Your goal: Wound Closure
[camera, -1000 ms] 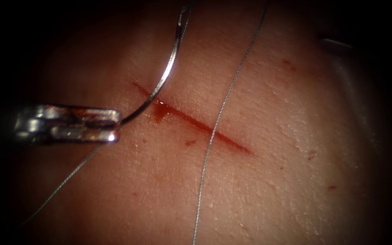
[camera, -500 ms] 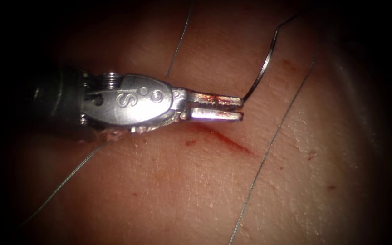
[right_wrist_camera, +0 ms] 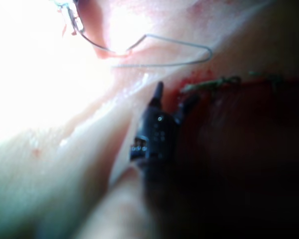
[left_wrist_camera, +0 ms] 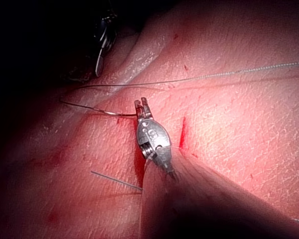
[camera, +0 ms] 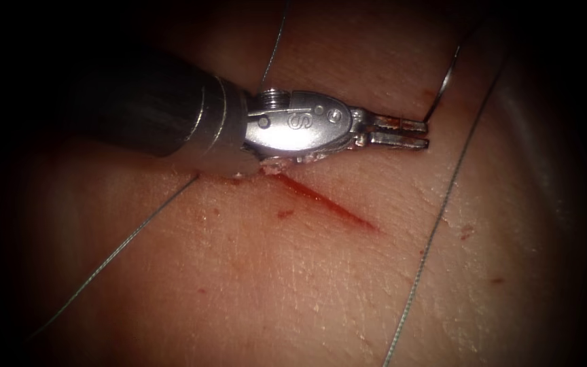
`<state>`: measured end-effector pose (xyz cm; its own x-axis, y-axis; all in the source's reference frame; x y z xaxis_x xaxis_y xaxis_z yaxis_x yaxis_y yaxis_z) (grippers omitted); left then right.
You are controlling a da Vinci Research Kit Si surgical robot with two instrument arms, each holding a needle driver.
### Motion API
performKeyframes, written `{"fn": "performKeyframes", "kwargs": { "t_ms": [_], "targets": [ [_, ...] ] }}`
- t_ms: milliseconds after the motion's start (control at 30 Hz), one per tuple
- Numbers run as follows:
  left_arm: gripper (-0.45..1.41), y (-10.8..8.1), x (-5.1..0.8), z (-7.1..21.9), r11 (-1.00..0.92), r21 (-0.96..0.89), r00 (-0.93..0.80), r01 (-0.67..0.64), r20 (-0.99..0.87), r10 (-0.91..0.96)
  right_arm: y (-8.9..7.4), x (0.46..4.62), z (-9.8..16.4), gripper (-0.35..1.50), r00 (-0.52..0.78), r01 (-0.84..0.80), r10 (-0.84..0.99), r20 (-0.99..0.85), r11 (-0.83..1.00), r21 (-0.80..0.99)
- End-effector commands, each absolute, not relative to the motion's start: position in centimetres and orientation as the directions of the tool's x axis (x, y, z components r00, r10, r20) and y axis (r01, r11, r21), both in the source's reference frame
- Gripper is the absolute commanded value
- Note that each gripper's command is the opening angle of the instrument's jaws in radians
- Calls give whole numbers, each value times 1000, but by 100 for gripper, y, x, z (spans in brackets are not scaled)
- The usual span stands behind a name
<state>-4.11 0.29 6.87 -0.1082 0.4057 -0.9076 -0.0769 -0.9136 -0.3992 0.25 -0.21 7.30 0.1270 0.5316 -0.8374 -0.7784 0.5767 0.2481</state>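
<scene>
My left tool (camera: 412, 133) lies across the upper-left end of the cut (camera: 327, 204), and its jaws are shut on the curved needle (camera: 446, 81) close to one end. The needle arcs up and away from the jaws on the right side of the cut, free of the tissue (camera: 273, 285). In the left wrist view the same jaws (left_wrist_camera: 142, 103) hold the needle (left_wrist_camera: 97, 110) beside the cut (left_wrist_camera: 183, 132). One strand of thread (camera: 436, 224) runs down the right side. Another strand (camera: 117, 248) trails to the lower left. My right tool (right_wrist_camera: 172, 97) stands open with nothing in it.
Red fluid lines the cut, and small red spots (camera: 285, 213) dot the tissue around it. A short strand of thread (camera: 273, 47) rises behind the left tool's wrist. The tissue's pale edge (camera: 531, 136) falls away at the far right.
The left tool has carried the needle from the left side of the cut across to its right and upward. The long thread strand has swung right with it.
</scene>
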Motion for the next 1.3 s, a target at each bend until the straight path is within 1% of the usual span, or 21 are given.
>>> {"fn": "performKeyframes", "kwargs": {
  "t_ms": [33,67,100,133,167,200,233,300,333,367,433,600,667,767,800,1000,1133,1167,1300],
  "targets": [
    [-45,29,-419,695,-911,-405,-112,-77,-905,411,-28,37,737,136,126,-773,534,-836,581,254],
    [-38,32,-420,698,-909,-410,-114,-75,-902,416,-28,40,737,136,126,-771,533,-837,583,255],
    [-18,36,-420,700,-906,-414,-115,-81,-900,422,-29,42,737,136,125,-770,532,-838,584,256],
    [-3,39,-420,700,-901,-425,-118,-86,-894,433,-29,44,738,136,126,-768,532,-837,587,257],
    [4,42,-419,701,-896,-436,-120,-88,-888,444,-30,46,738,136,128,-767,533,-836,588,257],
    [27,45,-417,700,-892,-441,-124,-102,-884,451,-30,48,739,136,127,-764,532,-837,591,259],
    [59,50,-413,699,-882,-460,-136,-104,-872,470,-31,53,740,136,130,-761,533,-836,595,261],
    [93,55,-409,696,-874,-474,-157,-103,-860,485,-31,57,742,136,131,-759,533,-836,597,261],
    [113,59,-405,693,-866,-487,-176,-114,-848,500,-32,61,744,138,132,-756,532,-836,600,262],
    [118,62,-403,690,-864,-489,-184,-117,-844,503,-33,63,745,140,132,-755,531,-837,601,262],
    [124,67,-396,682,-860,-497,-186,-116,-840,510,-35,69,745,140,134,-749,532,-836,607,266],
    [124,63,-373,658,-853,-514,-190,-89,-832,521,-38,75,745,140,138,-743,535,-833,613,270],
    [123,49,-344,634,-850,-521,-197,-83,-827,526,-38,78,744,141,139,-740,536,-832,615,272],
    [119,34,-318,618,-861,-504,-203,-65,-838,506,-40,82,743,141,143,-730,540,-829,623,280],
    [116,22,-299,608,-870,-490,-209,-56,-846,490,-42,86,739,141,159,-716,540,-827,640,280],
    [111,-11,-245,581,-881,-472,-219,-37,-856,468,-41,100,711,140,233,-675,494,-838,702,226],
    [109,-31,-217,569,-882,-469,-229,-49,-854,467,-38,110,687,141,266,-655,470,-842,729,199],
    [108,-44,-202,563,-883,-464,-249,-61,-850,464,-39,120,674,141,275,-634,453,-848,749,194],
    [106,-70,-170,550,-878,-455,-356,-150,-803,477,-48,146,646,141,319,-585,404,-858,796,157]
  ]
}}
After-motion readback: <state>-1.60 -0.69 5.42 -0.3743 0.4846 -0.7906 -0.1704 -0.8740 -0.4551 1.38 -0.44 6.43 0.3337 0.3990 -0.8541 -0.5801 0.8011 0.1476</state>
